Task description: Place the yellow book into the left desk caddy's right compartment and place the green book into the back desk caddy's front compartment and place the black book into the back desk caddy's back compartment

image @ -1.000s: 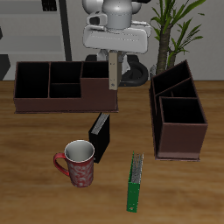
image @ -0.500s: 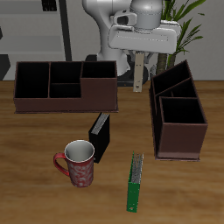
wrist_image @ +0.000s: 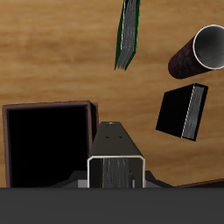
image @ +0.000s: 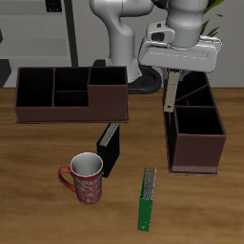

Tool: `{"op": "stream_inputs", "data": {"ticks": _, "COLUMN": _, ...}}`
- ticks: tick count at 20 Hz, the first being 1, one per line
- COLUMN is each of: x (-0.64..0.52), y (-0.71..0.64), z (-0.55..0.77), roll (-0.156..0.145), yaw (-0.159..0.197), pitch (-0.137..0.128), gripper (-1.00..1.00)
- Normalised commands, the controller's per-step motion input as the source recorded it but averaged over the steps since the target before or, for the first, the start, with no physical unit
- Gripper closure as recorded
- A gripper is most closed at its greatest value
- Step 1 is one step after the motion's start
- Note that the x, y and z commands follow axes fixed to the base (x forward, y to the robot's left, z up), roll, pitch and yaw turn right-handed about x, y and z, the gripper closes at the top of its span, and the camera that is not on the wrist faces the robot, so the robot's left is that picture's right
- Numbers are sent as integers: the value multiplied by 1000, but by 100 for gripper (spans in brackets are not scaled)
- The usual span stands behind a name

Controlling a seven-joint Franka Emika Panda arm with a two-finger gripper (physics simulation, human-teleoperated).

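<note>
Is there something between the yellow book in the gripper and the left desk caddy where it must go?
Nothing visible. The gripper holds the yellow book beside the left desk caddy, whose open compartments show nothing inside. The black book, mug and green book are nearer the table's front edge.

A wooden table (image: 38, 205) is carrying two dark caddies — one (image: 71, 93) sitting at the back, one (image: 195, 126) at the side — with a black book (image: 111, 149), a red mug (image: 84, 178) and a green book (image: 146, 198) standing nearer the front.
</note>
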Motion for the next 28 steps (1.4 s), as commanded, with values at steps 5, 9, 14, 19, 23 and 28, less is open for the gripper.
{"op": "stream_inputs", "data": {"ticks": 5, "x": 93, "y": 525, "z": -163, "roll": 27, "yaw": 23, "pitch": 33, "gripper": 100}}
{"op": "stream_inputs", "data": {"ticks": 9, "x": 56, "y": 411, "z": -209, "roll": 36, "yaw": 1, "pitch": 50, "gripper": 100}}
{"op": "stream_inputs", "data": {"ticks": 14, "x": 147, "y": 206, "z": -169, "roll": 14, "yaw": -5, "pitch": 22, "gripper": 100}}
{"op": "stream_inputs", "data": {"ticks": 19, "x": 55, "y": 43, "z": -257, "roll": 12, "yaw": -7, "pitch": 10, "gripper": 100}}
{"op": "stream_inputs", "data": {"ticks": 23, "x": 26, "y": -56, "z": -453, "roll": -1, "yaw": 25, "pitch": 45, "gripper": 100}}
{"op": "stream_inputs", "data": {"ticks": 28, "x": 28, "y": -79, "z": -362, "roll": -6, "yaw": 0, "pitch": 24, "gripper": 100}}
